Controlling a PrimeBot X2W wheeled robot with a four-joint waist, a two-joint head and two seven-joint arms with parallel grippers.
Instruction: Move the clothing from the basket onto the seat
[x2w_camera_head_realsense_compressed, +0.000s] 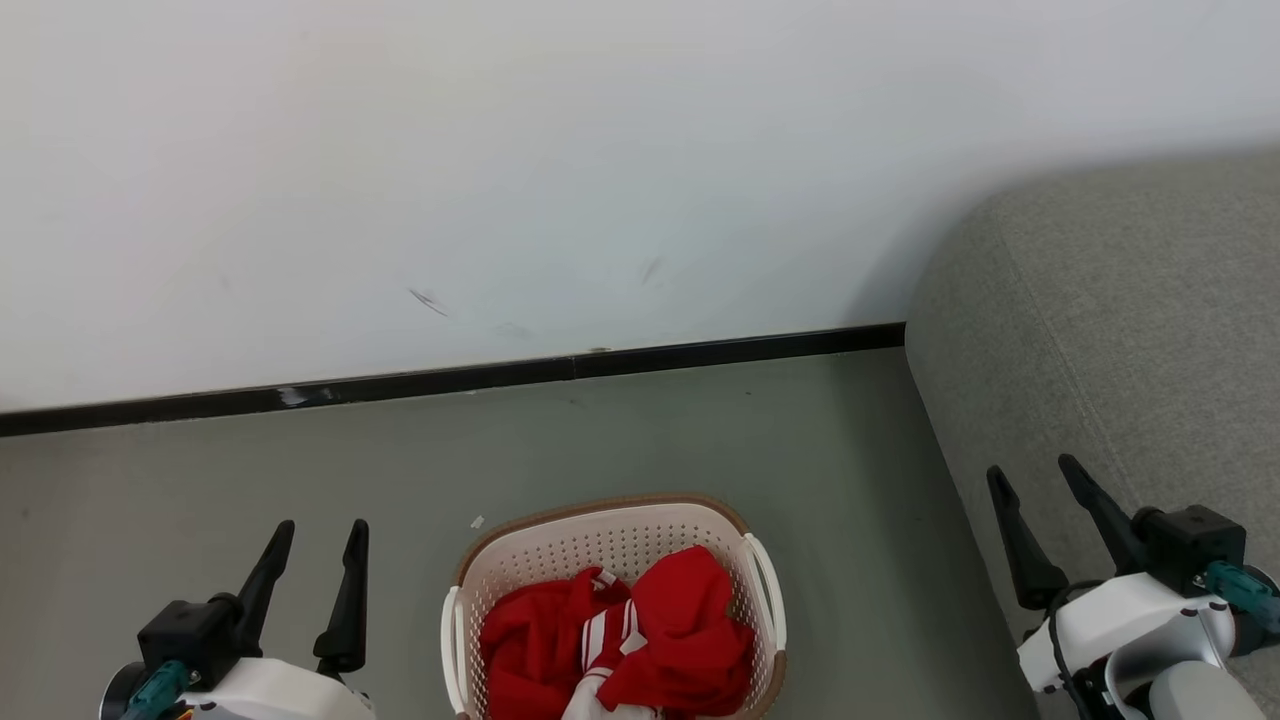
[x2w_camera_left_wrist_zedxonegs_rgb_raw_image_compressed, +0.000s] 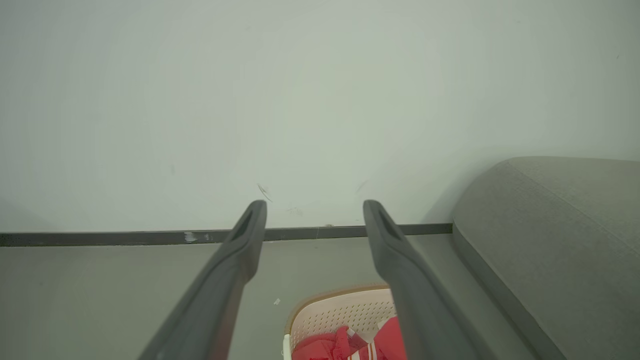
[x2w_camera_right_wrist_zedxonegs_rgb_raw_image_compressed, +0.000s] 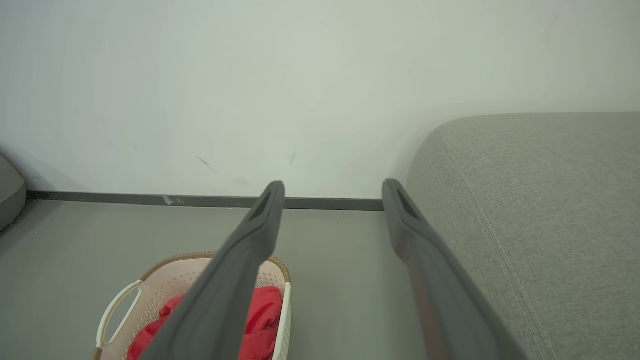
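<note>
The cream-white perforated basket (x2w_camera_head_realsense_compressed: 610, 545) with a brown rim stands on the floor at the bottom centre of the head view. Bright red clothing (x2w_camera_head_realsense_compressed: 680, 625) with white stripes lies heaped inside it. The grey woven seat (x2w_camera_head_realsense_compressed: 1130, 320) rises at the right, beside the basket. My left gripper (x2w_camera_head_realsense_compressed: 322, 530) hangs open at the lower left, apart from the basket, with nothing between its fingers. My right gripper (x2w_camera_head_realsense_compressed: 1035, 475) is open over the seat's near edge, also empty. The left wrist view catches the basket (x2w_camera_left_wrist_zedxonegs_rgb_raw_image_compressed: 340, 310) and clothing (x2w_camera_left_wrist_zedxonegs_rgb_raw_image_compressed: 325, 347) low between the fingers; the right wrist view has the basket (x2w_camera_right_wrist_zedxonegs_rgb_raw_image_compressed: 165, 280) at lower left.
A white wall (x2w_camera_head_realsense_compressed: 500, 180) with a black skirting strip (x2w_camera_head_realsense_compressed: 450, 380) runs across behind the basket. Grey floor (x2w_camera_head_realsense_compressed: 250, 470) spreads to the left of the basket and between it and the seat. A grey rounded edge (x2w_camera_right_wrist_zedxonegs_rgb_raw_image_compressed: 9, 192) sits at the far left of the right wrist view.
</note>
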